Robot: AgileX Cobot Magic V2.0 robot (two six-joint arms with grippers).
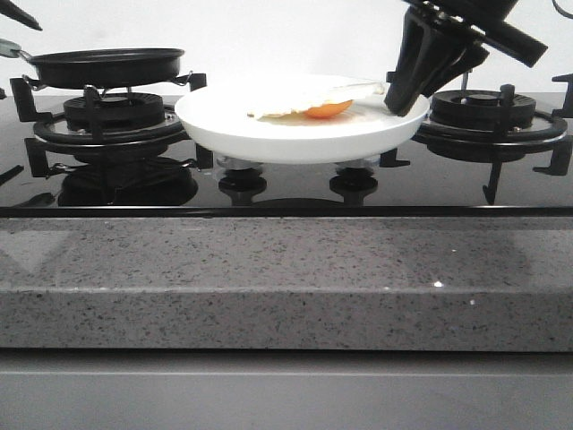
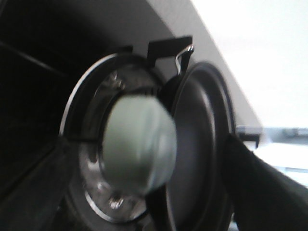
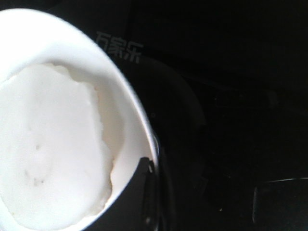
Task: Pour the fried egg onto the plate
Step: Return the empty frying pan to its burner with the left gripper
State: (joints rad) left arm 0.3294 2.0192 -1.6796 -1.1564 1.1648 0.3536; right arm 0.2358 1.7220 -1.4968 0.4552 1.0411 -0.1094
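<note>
Fried egg (image 1: 309,106) on plate (image 1: 295,134), beside right pincer (image 1: 400,106) gripping rim.

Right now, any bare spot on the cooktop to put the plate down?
Bare black glass in front of the two knobs, up to the granite counter edge. Crowded: left burner under the frying pan; right burner behind the right gripper holding the plate.

Pale green handle (image 2: 139,144) blurred up close – black pan (image 2: 202,144) over the burner ring (image 2: 86,120)
</note>
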